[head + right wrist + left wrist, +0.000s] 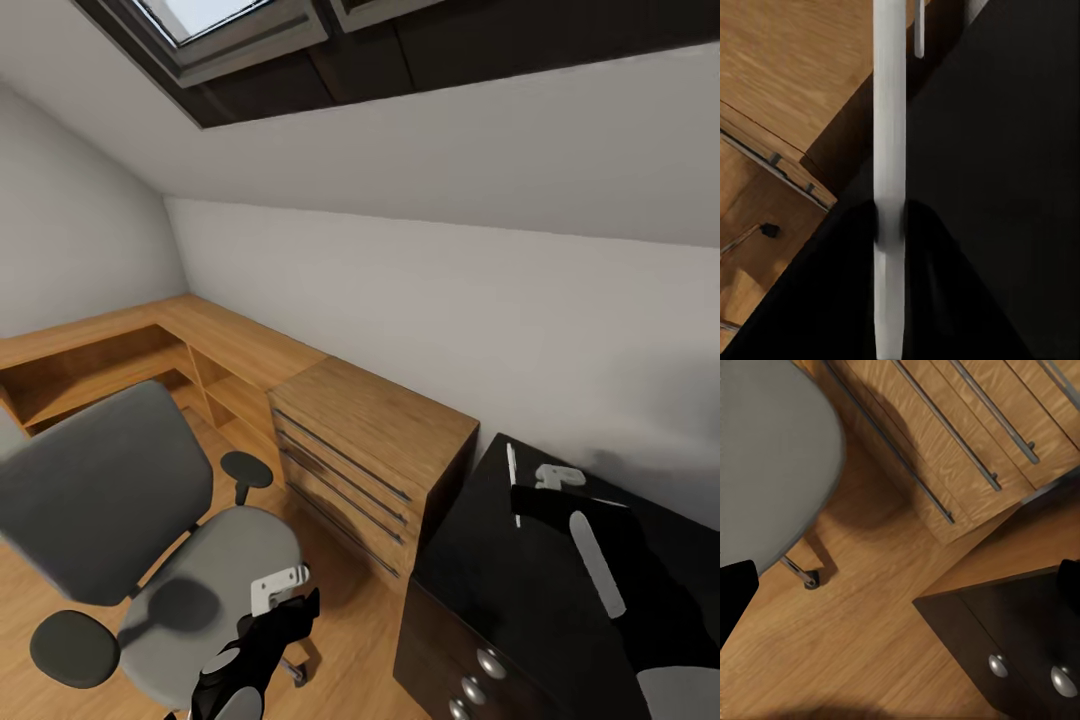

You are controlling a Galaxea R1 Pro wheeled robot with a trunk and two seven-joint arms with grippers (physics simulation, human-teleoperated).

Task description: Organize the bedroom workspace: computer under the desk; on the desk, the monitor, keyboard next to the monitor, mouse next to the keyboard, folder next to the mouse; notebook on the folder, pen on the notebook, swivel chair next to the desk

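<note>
The desk (520, 590) — black top, black drawers with round silver knobs (490, 663) — stands at the right, close to the light wood dresser (375, 440). The swivel chair (130, 530), its grey seat bare, sits on the wood floor (870, 615) at the left, near the dresser. The right gripper (545, 490) hangs over the desk top, its fingers pinched on the pen (889, 150), a slim white stick. The left gripper (290, 590) hovers beside the chair seat — jaw width I cannot tell.
</note>
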